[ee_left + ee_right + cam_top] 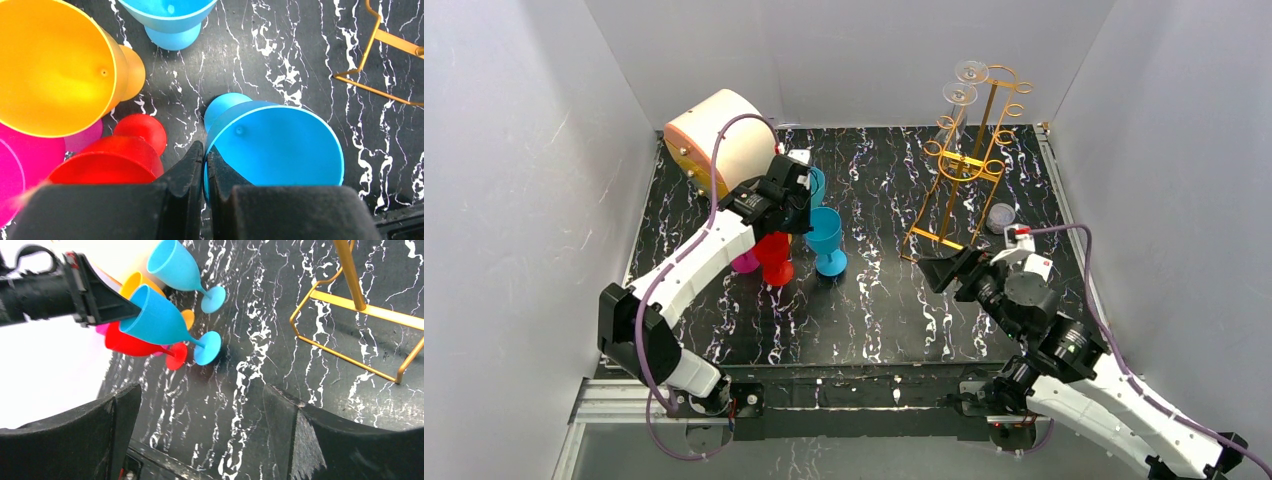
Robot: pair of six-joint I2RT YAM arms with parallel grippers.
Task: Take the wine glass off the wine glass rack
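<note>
wine glass rack [967, 163]: gold wire, upright, far right of counter | two clear wine glasses [971, 71]: hang bowl-down from its top hooks | blue wine glass [824, 232]: upright just above counter, well left of rack, rim pinched in left jaws

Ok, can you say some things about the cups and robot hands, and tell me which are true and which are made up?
1. The left gripper pinches the rim of a blue cup. True.
2. The right gripper is shut tight. False: it is open and holds nothing.
3. Two clear glasses hang at the top of the gold rack. True.
4. The red cup hangs on the rack. False: it stands on the table, beside the blue cup.
</note>
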